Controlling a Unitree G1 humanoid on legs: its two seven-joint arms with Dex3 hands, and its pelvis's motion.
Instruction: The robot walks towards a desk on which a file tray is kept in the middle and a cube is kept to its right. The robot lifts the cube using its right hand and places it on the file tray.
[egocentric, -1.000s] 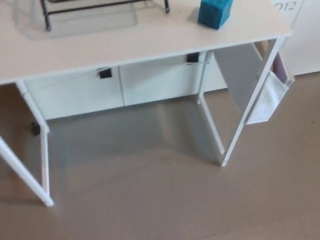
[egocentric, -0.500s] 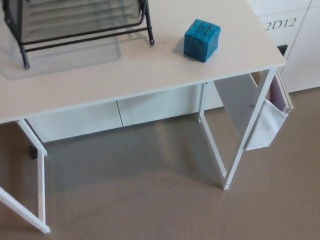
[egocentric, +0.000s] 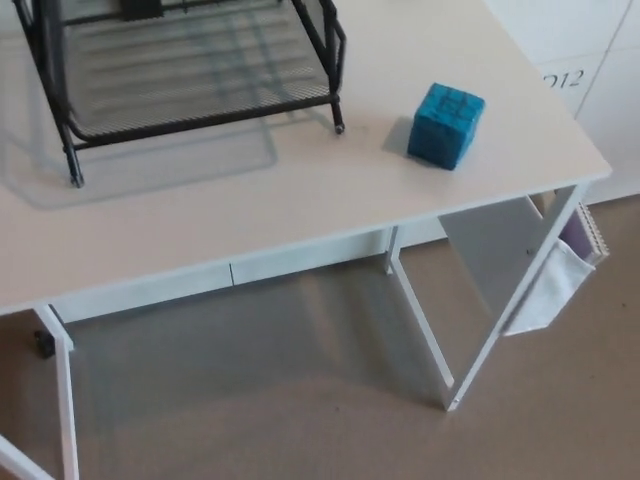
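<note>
Teal blue blocky cube (egocentric: 446, 124) on a white desk (egocentric: 300, 200), right of a black wire-mesh file tray (egocentric: 180, 75).
Seems rigid and light; grasp opposite flat faces. Neither robot hand shows, so its fingers cannot be told.

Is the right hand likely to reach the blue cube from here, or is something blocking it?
Probably yes, though unconfirmed: the right hand is not in view. The cube sits alone toward the right edge of the desk, apart from the file tray, with nothing over or beside it.
</note>
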